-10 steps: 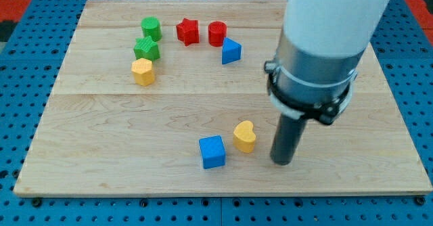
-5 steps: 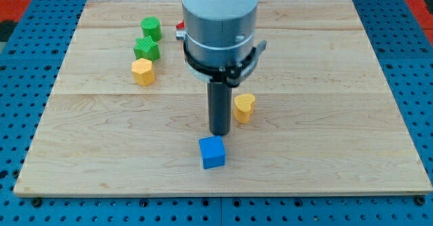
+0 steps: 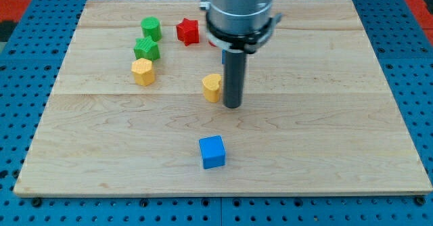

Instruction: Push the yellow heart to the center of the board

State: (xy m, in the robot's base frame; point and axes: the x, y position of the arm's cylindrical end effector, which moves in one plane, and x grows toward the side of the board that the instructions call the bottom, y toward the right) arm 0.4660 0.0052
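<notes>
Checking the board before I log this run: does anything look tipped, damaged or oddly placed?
Nothing stands out. The yellow heart sits flat near the board's middle, with my tip right beside it on the view's right. The blue cube stands alone below; the other visible blocks sit flat near the top.

Blocks on the pale wooden board point(image 3: 338, 118) — yellow heart point(image 3: 212, 87), blue cube point(image 3: 212, 151), red star point(image 3: 187, 31).

Grey metal cylinder ringed by a black clamp collar, narrowing to a straight dark rod, my tip point(image 3: 232, 106).
</notes>
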